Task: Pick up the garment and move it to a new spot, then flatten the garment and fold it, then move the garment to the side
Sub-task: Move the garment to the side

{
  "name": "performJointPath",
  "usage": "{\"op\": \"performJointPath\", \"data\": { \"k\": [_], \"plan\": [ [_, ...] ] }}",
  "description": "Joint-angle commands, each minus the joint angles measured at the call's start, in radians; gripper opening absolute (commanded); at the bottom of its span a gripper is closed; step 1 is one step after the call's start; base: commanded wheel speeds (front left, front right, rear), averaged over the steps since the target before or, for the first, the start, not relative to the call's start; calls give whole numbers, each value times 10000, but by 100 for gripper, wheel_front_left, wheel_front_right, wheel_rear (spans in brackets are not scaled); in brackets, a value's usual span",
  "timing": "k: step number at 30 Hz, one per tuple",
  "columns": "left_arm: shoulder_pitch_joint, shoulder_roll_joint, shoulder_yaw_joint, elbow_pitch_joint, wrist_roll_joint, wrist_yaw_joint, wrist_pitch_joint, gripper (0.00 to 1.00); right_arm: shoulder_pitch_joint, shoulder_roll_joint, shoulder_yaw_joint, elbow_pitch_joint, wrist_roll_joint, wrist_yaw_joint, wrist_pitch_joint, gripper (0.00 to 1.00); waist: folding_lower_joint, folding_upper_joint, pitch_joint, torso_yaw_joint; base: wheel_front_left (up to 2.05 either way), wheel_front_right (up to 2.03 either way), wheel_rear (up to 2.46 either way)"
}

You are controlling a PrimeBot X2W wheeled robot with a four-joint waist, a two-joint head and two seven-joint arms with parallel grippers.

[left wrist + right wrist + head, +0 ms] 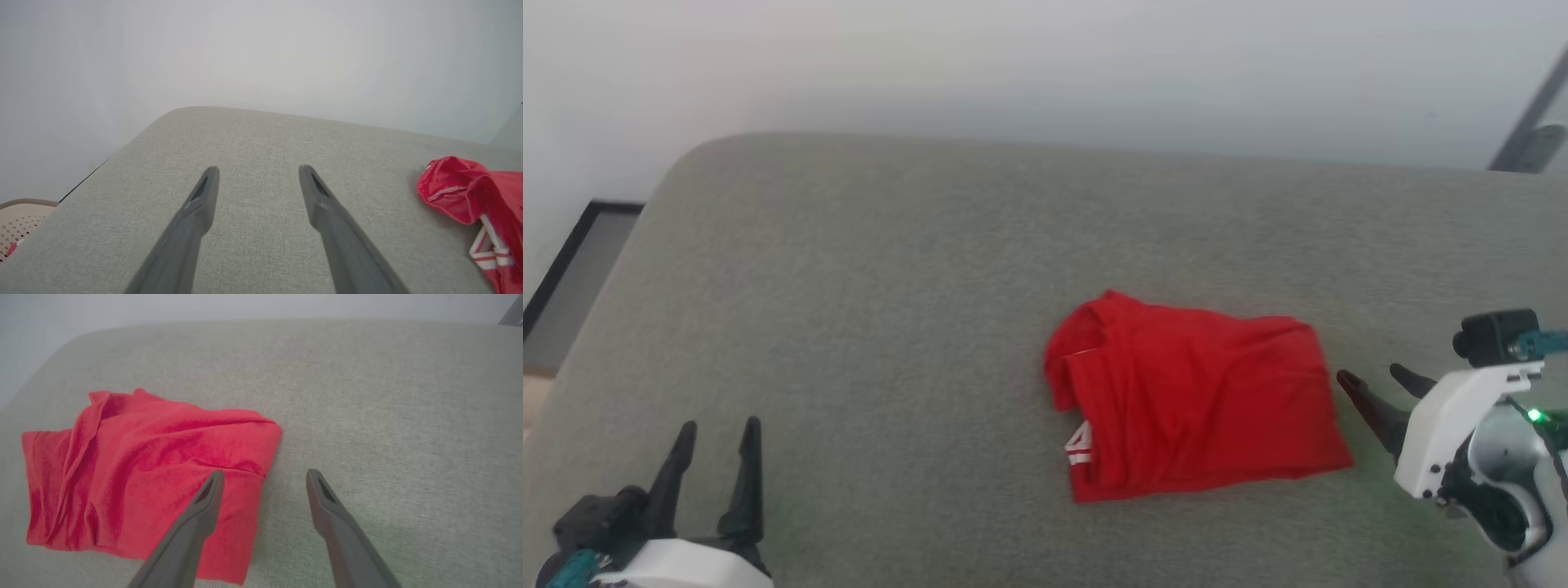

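Folded already, judging by the garment: a compact red packet right of centre on the grey padded surface. Probably remaining: moving it aside. Just beside its right edge, the right gripper, fingers spread, empty, angled toward it. Well apart, near left, the left gripper, fingers spread, empty.

**Work Area Layout**

The garment lies on the padded surface, right of centre in the head view. The right hand is at the right edge of the frame, with its fingertips just beside the garment's right border. The left hand is at the lower left, well apart from the garment. A wall stands behind the padded surface, across the top of the frame.
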Motion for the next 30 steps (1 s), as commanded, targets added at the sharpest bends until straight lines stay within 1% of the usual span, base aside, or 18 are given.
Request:
{"op": "performJointPath", "data": {
  "k": [1, 9, 13, 16, 20, 21, 22, 23, 25, 30],
  "plan": [
    [-179, -57, -46, 13, -151, -19, -39, 100, -182, -70, 0, 108, -12, 4, 335, 100, 0, 0, 289, 344, 0, 0, 0],
    [-563, -256, -430, 159, -187, -19, -39, 100, -778, -172, -178, 249, -352, 4, 3272, 100, 0, 0, 926, 1064, 0, 0, 0],
    [-792, -378, -606, 244, -233, -19, -39, 100, -971, 25, -480, 390, -533, 4, 4553, 100, 0, 0, 1274, 1288, 0, 0, 0],
    [-964, -470, -705, 324, -270, -19, -38, 100, -998, 320, -618, 581, -693, 4, 5421, 100, 0, 0, 1483, 1397, 0, 0, 0],
    [-1128, -506, -786, 406, -283, -19, -38, 100, -985, 793, -725, 643, -768, 7, 6074, 100, 0, 0, 1649, 1477, 0, 0, 0],
    [-1178, -517, -804, 416, -286, -19, -38, 100, -974, 882, -693, 597, -789, 7, 6191, 78, 0, 0, 1672, 1486, 0, 0, 0],
    [-1178, -517, -804, 416, -286, -19, -38, 100, -974, 882, -693, 597, -789, 7, 6191, 78, 0, 0, 1672, 1486, 0, 0, 0],
    [-1222, -527, -824, 424, -294, -19, -39, 100, -958, 953, -668, 508, -765, 21, 6260, 0, 0, 0, 1699, 1493, 0, 0, 0],
    [-1248, -534, -845, 446, -311, -19, -39, 100, -924, 1024, -740, 332, -772, 21, 6320, 0, 0, 0, 1747, 1476, 0, 0, 0],
    [-1414, -482, -789, 441, -299, -19, -38, 100, -1132, 909, -1252, -131, -1005, 3, 6209, 0, 0, 0, 1876, 1294, 0, 0, 0]
  ]
}}
